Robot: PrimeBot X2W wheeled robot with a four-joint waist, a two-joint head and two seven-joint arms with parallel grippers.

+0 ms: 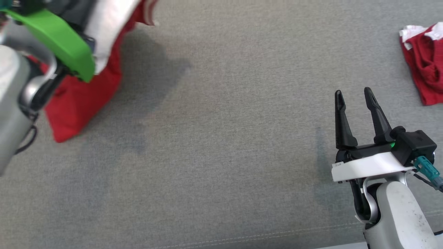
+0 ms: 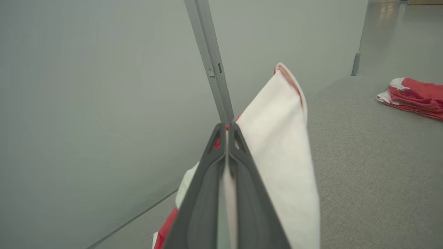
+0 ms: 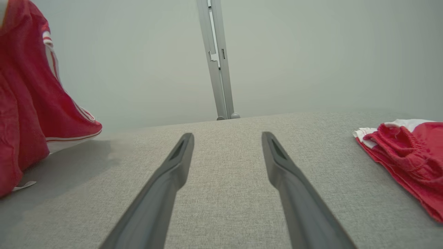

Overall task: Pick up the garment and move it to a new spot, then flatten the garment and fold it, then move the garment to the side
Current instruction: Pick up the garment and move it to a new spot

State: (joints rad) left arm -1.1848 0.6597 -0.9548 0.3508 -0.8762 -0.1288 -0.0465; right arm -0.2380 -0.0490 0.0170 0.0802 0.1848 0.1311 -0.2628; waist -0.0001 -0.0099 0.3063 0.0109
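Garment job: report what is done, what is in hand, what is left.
Done: pickup; the left jaws are shut on the garment, which hangs down to the table. In hand: the move to a new spot. Left: flatten, fold, move aside. The right jaws are open and empty.

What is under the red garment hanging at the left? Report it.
Grey fabric surface carrying its shadow. The garment, pinched by the left gripper, hangs down to it; the patch beneath its lowest folds is covered.
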